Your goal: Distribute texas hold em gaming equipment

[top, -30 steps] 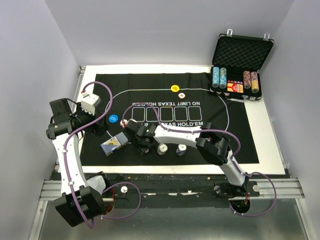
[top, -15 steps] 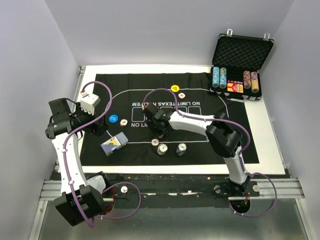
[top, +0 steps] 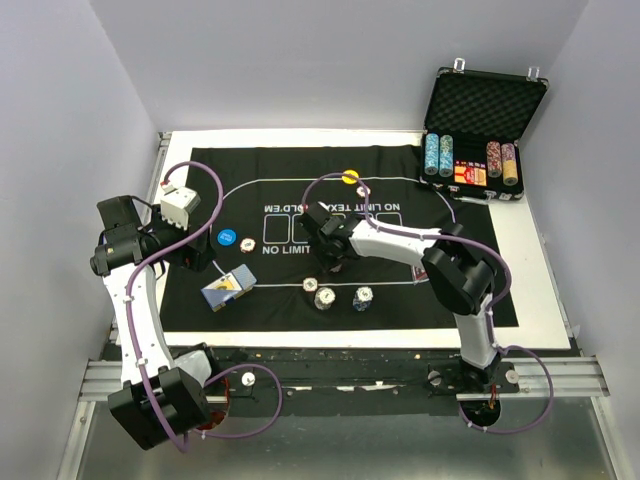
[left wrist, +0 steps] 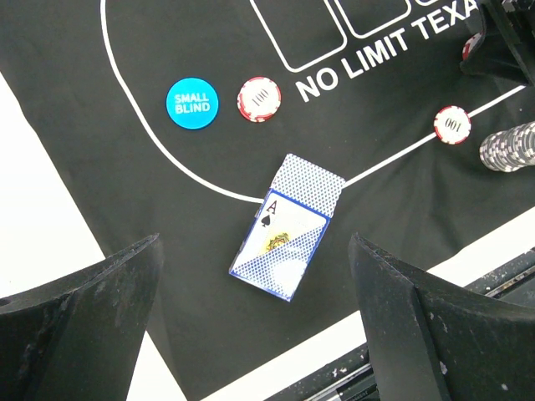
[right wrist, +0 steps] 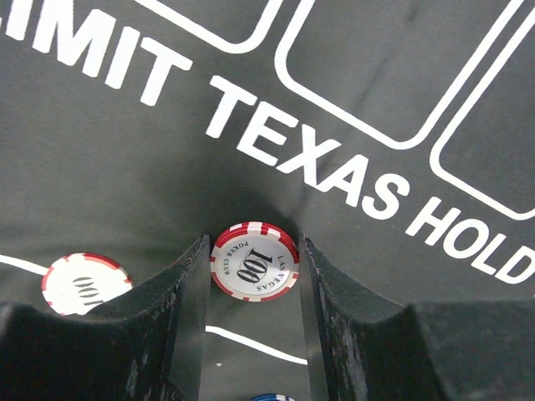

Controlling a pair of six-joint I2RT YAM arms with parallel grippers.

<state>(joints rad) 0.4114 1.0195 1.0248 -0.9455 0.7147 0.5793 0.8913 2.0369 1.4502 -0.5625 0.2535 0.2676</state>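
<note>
Right wrist view: the right end effector (right wrist: 253, 251) is clenched on a red-and-white chip (right wrist: 254, 261). The chip lies face up, gripped by its rim between both fingers. It sits over the mat (right wrist: 351, 100), below the printed lettering, left of the worktop (top: 535, 270) centre. Whether it clears the mat cannot be told.

A loose chip (right wrist: 86, 284) lies on the white line just beside the left finger (right wrist: 180, 292). Two stacks (top: 325, 297) stand nearer the near edge.

The left end effector (left wrist: 255, 242) is fully released and hangs above the deck box (left wrist: 288, 225), toward the near-left corner. A blue disc (left wrist: 191, 103) lies beyond the box.

Hazards, as judged from this position:
- Rim contact is narrow. A sideways jolt could let the chip slip or pivot out.
- Releasing from height could land the chip on edge, so that it rolls off its intended spot.
- A sweep toward the near edge could strike the loose chip or topple the stacks.
- Both arms work the same left half; simultaneous travel risks contact between them.
</note>
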